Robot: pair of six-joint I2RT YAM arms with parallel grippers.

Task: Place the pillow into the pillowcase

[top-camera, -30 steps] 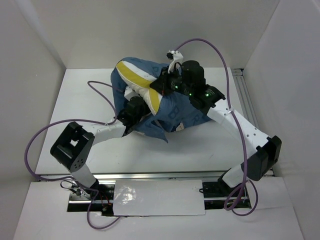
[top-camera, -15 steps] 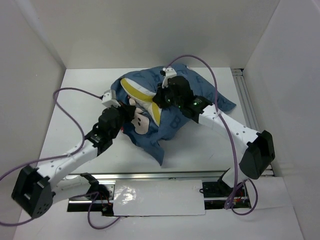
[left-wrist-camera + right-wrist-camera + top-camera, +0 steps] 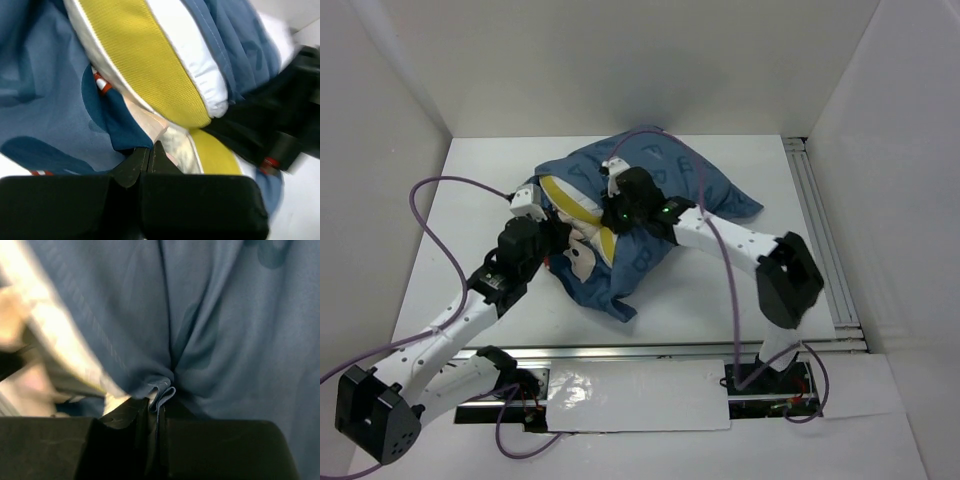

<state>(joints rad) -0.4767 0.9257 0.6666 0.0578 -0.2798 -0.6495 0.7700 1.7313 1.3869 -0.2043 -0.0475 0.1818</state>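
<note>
The blue pillowcase [image 3: 692, 190] lies bunched at the table's middle, with most of the white pillow [image 3: 586, 214] inside. The pillow's yellow strip and a little white show at the case's left opening. My left gripper [image 3: 557, 238] is shut at the opening's near edge, with blue and cream pillowcase cloth [image 3: 45, 100] at its tips [image 3: 148, 149]. The yellow-stripped pillow [image 3: 150, 65] is just beyond it. My right gripper [image 3: 620, 205] is shut on a pinched fold [image 3: 162, 390] of the pillowcase [image 3: 225, 315] at the top edge of the opening, over the pillow.
Purple cables loop from both arms, one over the left of the white table [image 3: 470, 200], one across the case. White walls enclose the back and sides. A metal rail [image 3: 815, 220] runs along the right edge, another [image 3: 670, 350] along the front by the arm bases.
Both grippers have moved left and toward the near side with the cloth. The case has spread out to the right and now covers more of the pillow; less yellow shows.
</note>
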